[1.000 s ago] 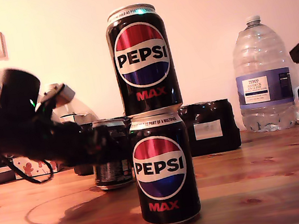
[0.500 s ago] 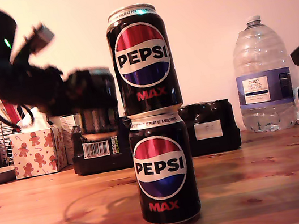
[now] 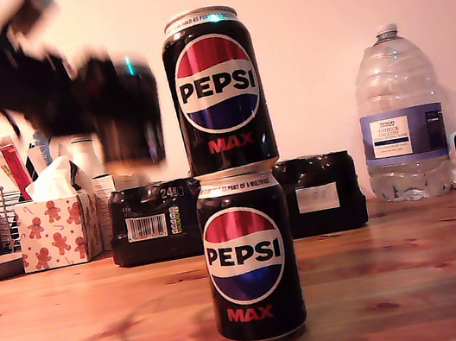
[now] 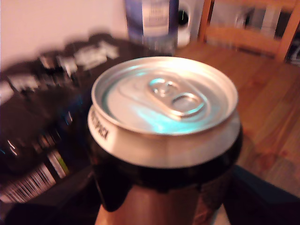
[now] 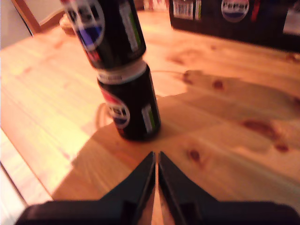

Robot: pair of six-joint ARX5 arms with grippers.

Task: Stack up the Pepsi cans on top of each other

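Two Pepsi Max cans stacked upright, lower can, upper can, on wooden bench, third Pepsi can clamped in my first gripper, airborne beside upper can, my second gripper clenched, empty.

My first tool is black, blurred, with green lights; my second tool has black, tapering, wedge-shaped fingers.
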